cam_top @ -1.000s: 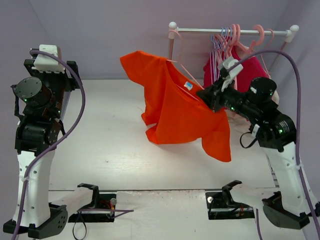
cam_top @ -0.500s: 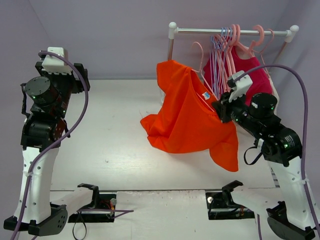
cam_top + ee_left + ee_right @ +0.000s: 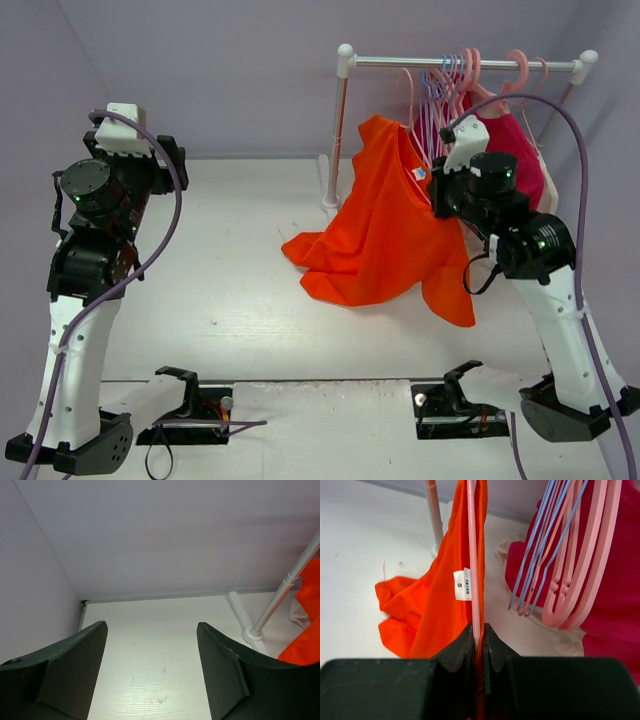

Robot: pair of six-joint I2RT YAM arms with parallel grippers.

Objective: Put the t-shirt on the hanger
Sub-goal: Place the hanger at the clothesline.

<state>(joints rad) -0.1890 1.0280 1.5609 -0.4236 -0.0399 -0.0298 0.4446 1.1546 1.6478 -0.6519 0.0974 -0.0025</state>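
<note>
The bright orange t-shirt [image 3: 380, 230] hangs on the thin pale pink hanger [image 3: 408, 105], its lower part bunched on the table. The hanger's hook reaches up to the rail; whether it rests there I cannot tell. My right gripper [image 3: 437, 192] is shut at the shirt's neck. In the right wrist view its tips [image 3: 476, 630] pinch the hanger [image 3: 471, 555] together with orange t-shirt cloth [image 3: 430, 610], just below the white label [image 3: 462, 584]. My left gripper [image 3: 160, 158] is far off at the left, open and empty [image 3: 152, 630] over bare table.
A white clothes rack's rail [image 3: 400, 62] crosses the back right on a post [image 3: 335, 130], with its foot on the table [image 3: 252, 632]. Several pink and lavender hangers [image 3: 450, 90] and a magenta shirt [image 3: 520, 150] hang on it, close beside my right gripper.
My right arm has carried the hanger and t-shirt to the right and a little down. The left arm has drifted slightly right, still open.
</note>
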